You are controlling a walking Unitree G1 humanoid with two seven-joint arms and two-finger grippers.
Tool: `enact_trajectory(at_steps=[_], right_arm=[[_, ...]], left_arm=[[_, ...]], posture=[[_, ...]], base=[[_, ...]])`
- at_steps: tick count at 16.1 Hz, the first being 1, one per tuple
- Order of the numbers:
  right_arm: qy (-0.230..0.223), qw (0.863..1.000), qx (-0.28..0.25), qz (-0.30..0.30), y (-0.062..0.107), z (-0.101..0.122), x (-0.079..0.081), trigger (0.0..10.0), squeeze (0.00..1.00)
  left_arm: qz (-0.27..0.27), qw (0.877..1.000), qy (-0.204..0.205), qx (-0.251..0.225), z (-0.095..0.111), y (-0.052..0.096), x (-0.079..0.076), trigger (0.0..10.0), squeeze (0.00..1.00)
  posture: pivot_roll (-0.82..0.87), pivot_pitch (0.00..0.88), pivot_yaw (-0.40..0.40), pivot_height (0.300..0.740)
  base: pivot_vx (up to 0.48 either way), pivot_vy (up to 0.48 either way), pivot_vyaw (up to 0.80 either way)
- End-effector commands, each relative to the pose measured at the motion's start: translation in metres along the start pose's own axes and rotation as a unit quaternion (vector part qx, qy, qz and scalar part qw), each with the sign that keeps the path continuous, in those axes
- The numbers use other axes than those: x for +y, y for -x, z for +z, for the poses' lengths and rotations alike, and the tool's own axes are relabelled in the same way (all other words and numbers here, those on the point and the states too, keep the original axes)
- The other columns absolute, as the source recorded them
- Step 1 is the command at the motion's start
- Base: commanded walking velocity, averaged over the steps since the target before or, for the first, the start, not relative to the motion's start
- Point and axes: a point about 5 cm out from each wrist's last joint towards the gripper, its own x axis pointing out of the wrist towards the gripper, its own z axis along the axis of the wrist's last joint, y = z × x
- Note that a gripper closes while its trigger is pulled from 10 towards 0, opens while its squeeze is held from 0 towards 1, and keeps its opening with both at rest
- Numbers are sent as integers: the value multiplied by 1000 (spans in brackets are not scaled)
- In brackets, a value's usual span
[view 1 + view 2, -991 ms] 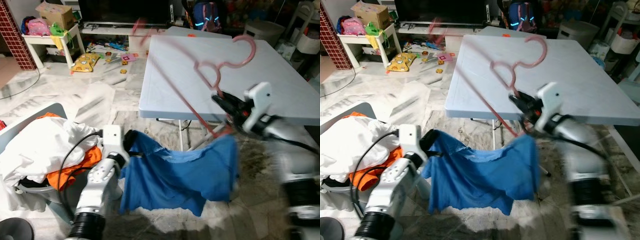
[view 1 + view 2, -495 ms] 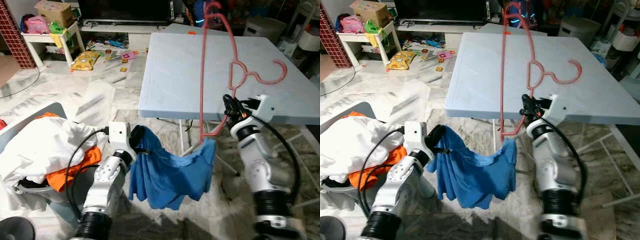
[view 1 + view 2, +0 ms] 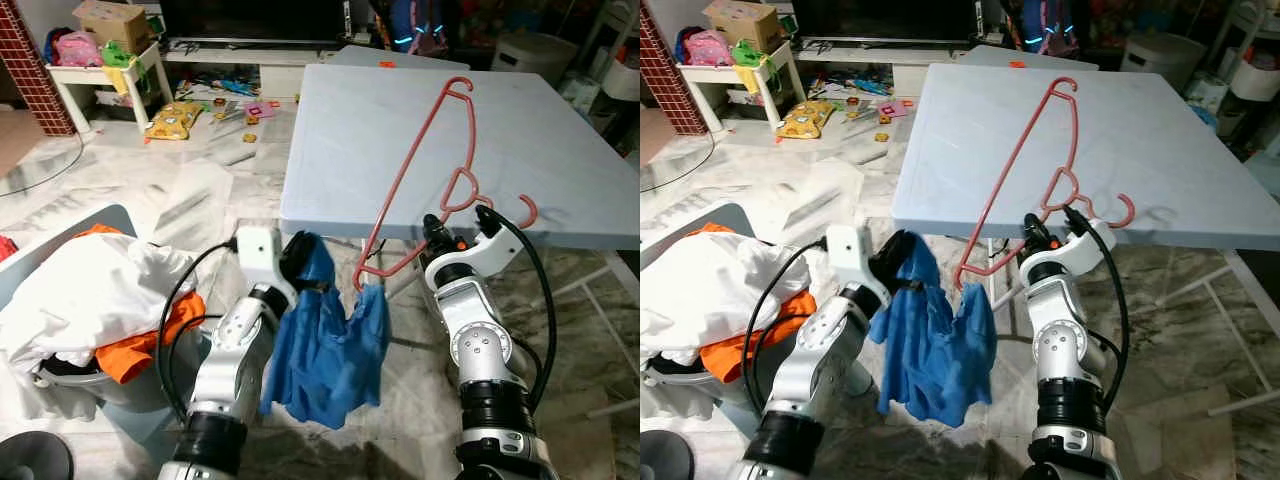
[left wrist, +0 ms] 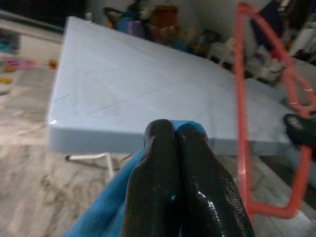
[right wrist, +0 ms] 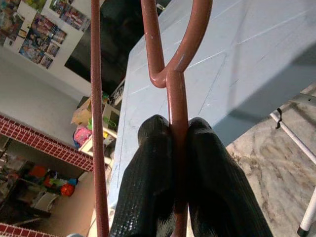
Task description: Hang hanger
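A pink-red hanger (image 3: 415, 170) leans tilted over the front of the grey-blue table (image 3: 380, 120), its hook by the table's front edge. My right gripper (image 3: 437, 232) is shut on the hanger's shoulder; in the right wrist view the hanger shoulder is pinched between the black fingers (image 5: 148, 187). A blue shirt (image 3: 330, 345) hangs bunched below the table edge, one end caught on the hanger's lower corner. My left gripper (image 3: 298, 262) is shut on the shirt's other end; the left wrist view shows blue cloth (image 4: 106, 212) between the shut fingers (image 4: 163, 182).
A grey laundry basket (image 3: 60, 375) with white and orange clothes stands at my left. Toys (image 3: 175, 120) litter the marble floor beyond, near a small white table (image 3: 95, 75). White table legs (image 3: 610, 285) stand under the big table to the right.
The hanger has swung from upright to tilted, its hook dropping to the table's front edge. Both grippers have drawn closer together, and the shirt hangs narrower and more bunched.
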Motion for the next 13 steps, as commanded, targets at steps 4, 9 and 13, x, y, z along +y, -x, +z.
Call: enact_trajectory(at_steps=[4,9,13], right_arm=[[-50,998,-25,-3,-18,6,26,0,0],[-107,993,-39,13,-30,22,64,0,0],[-58,994,-91,19,-37,57,57,0,0]], left_arm=[[-140,990,4,31,-10,-13,-54,0,0],[-70,997,-4,-36,13,-32,-43,0,0],[18,999,-26,-26,7,-19,-3,0,0]], posture=[[-122,0,6,740],[-127,0,7,740],[-128,0,10,740]], base=[[0,0,0],[0,0,0],[0,0,0]])
